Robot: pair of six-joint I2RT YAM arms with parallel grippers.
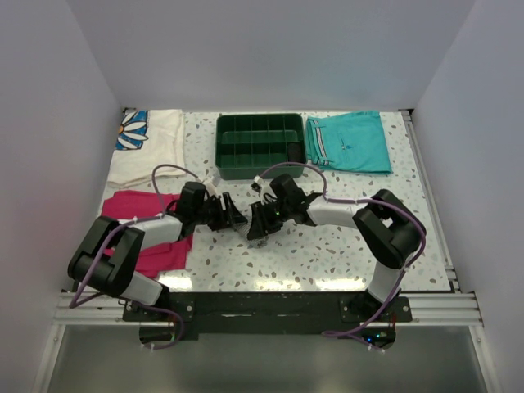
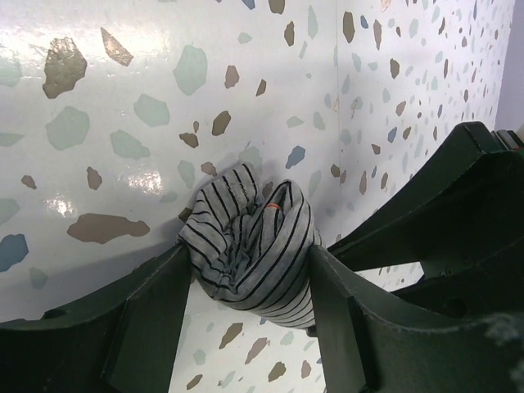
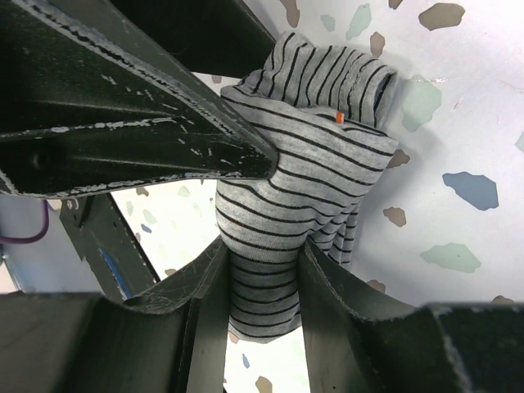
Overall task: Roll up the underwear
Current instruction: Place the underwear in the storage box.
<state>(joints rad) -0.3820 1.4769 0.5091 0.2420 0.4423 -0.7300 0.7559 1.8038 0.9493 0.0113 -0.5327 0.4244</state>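
A white-walled booth closes in a pale speckled table (image 1: 327,254), and near its middle the two arms meet nose to nose. Between them sits the underwear (image 2: 246,233), a small grey, black-striped garment drawn up into a tight, puckered bundle with a fleck of reddish trim showing at its top. It is at or just above the tabletop; I cannot say whether it is touching.

The left gripper (image 2: 250,270) is closing across the bundle, one finger at each flank, and the cloth bulges out above the jaws. That looks like the start of a hold meant to keep the wad from springing loose. The right gripper (image 3: 264,266) pinches a narrower neck of the same garment from the opposite side, its fingers squeezing the stripes into a waist while the fuller part swells beyond them. One of the left arm's fingers lies against the cloth just beside that pinch. With one end gripped and the left jaws closing on the other, I judge the rolling to be well along, the shape being tightened or steadied.

The rest lies well apart, leaving working room. A green tray (image 1: 223,155) is at the far side, teal shorts (image 1: 352,143) to its right, a white flower-print cloth (image 1: 151,143) in the far left corner, and a magenta cloth (image 1: 135,205) under the left arm.
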